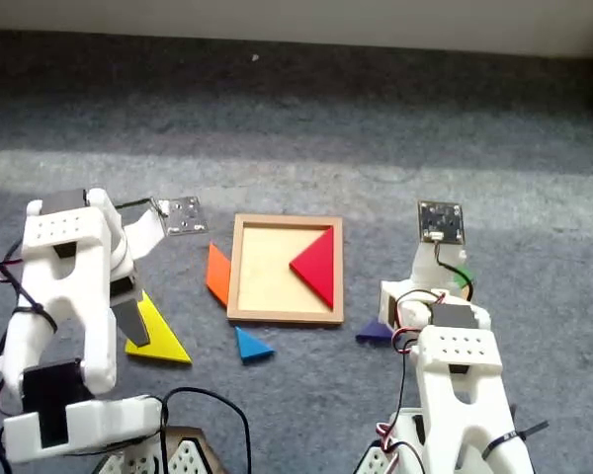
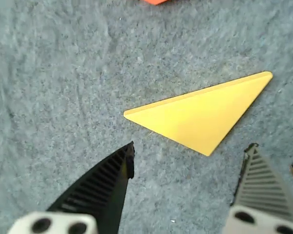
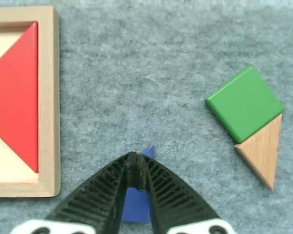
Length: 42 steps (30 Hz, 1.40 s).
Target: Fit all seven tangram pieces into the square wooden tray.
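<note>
The square wooden tray lies mid-table with a red triangle in its right half. My left gripper hangs open just above a large yellow triangle, its fingers level with the triangle's near corner. My right gripper is shut, fingertips together over a small violet-blue triangle that lies beneath them, right of the tray. A green square and a plain wooden triangle touch each other farther right.
An orange piece rests against the tray's left side and a small blue triangle lies below its lower left corner. The surface is grey carpet. The right arm covers most of the green square in the high view.
</note>
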Each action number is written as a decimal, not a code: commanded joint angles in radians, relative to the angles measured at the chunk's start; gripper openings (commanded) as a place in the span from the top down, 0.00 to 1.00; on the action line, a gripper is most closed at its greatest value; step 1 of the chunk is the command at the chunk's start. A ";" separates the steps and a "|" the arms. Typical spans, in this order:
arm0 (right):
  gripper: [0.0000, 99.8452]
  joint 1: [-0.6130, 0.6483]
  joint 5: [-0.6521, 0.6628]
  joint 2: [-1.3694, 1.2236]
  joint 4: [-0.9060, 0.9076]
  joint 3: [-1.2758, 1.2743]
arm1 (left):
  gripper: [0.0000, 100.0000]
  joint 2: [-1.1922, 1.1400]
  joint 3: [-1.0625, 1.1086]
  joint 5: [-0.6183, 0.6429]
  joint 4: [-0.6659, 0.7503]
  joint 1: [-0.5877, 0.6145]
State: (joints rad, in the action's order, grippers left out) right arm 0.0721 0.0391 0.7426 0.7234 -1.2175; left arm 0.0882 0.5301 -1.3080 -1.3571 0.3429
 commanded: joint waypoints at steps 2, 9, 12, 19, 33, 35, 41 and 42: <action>0.99 -0.010 0.012 0.024 -0.018 0.005 | 0.65 -0.088 -0.005 -0.155 0.060 0.016; 0.99 -0.010 0.014 0.022 -0.018 0.005 | 0.65 -0.209 -0.005 -0.157 0.110 0.010; 0.99 -0.010 0.014 0.022 -0.018 0.005 | 0.65 -0.209 -0.005 -0.150 0.110 0.010; 0.99 -0.010 0.014 0.021 -0.018 0.007 | 0.71 -0.209 -0.007 -0.084 0.103 -0.024; 0.99 -0.010 0.014 0.021 -0.018 0.007 | 0.71 -0.208 -0.015 0.457 0.103 -0.263; 0.99 -0.010 0.014 0.021 -0.018 0.007 | 0.71 -0.208 -0.015 0.516 0.109 -0.288; 0.99 -0.010 0.014 0.022 -0.018 0.005 | 0.72 -0.179 -0.015 0.614 0.106 -0.292; 0.99 -0.010 0.014 0.024 -0.018 0.005 | 0.72 -0.148 -0.015 0.628 0.103 -0.289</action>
State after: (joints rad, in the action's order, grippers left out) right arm 0.0721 0.0391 0.7426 0.7234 -1.2175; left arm -0.1220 0.5301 -0.7219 -1.2559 0.0621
